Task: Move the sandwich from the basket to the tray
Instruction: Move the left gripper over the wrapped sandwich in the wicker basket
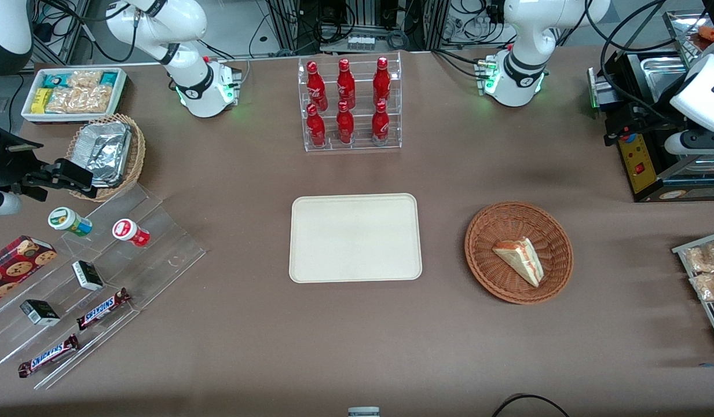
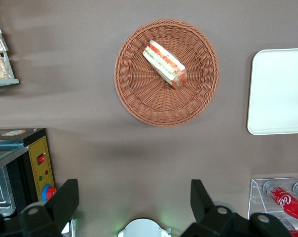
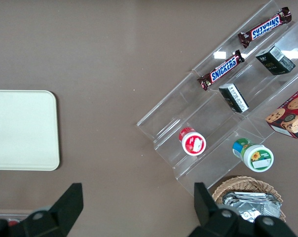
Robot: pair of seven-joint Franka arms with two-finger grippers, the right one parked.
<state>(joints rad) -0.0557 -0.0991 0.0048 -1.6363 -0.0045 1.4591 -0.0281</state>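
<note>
Sandwich [image 1: 520, 260] lies on its side inside the basket [image 1: 483, 243], a little off the basket's middle, its cut edge with the orange-red and green layers showing in the wrist view. It lies flat on the weave with clear wicker around it, so a grasp from above looks workable. The tray [image 1: 355, 238] sits bare beside the basket on the brown table [image 1: 357, 341], toward the parked arm's end, likely set close to keep the carry short.

Gripper [image 2: 134, 202] hangs high above the table, over bare cloth between the basket and the arm's base, well apart from the sandwich and touching nothing. Its 2 fingers [image 2: 65, 200] are spread wide with nothing between them, a gap that looks ample for the wedge. The task has not begun: the sandwich is not yet gripped. The next move probably calls for travelling over the basket and turning the wrist so the fingers close across the bread's flat faces.
</note>
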